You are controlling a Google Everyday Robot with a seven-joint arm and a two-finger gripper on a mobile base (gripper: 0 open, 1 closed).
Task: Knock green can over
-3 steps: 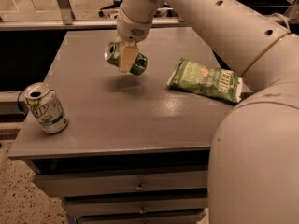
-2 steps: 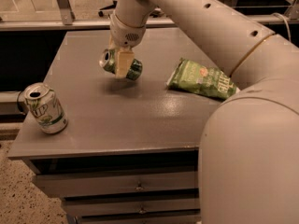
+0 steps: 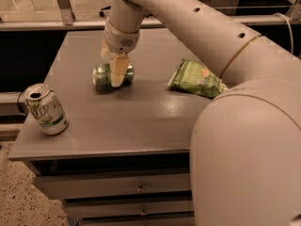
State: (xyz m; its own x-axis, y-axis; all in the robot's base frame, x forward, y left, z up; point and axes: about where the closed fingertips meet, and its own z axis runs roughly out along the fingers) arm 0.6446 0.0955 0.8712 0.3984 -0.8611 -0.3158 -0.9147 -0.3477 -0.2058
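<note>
The green can (image 3: 100, 75), dark green with a silver end, lies on its side on the grey table (image 3: 141, 121), left of centre. My gripper (image 3: 114, 76) comes down from above and straddles the can's middle. One cream finger (image 3: 118, 70) crosses the can's front and the other is behind it. The jaws are open around the can, which rests on the table top.
A white-and-green 7UP can (image 3: 46, 110) stands upright near the table's front left corner. A green crisp bag (image 3: 195, 79) lies to the right of the green can. My arm fills the right side of the view. Drawers (image 3: 141, 188) sit below the table top.
The gripper has moved left and down with the green can. The can went from tilted above the table to lying flat on its side on it.
</note>
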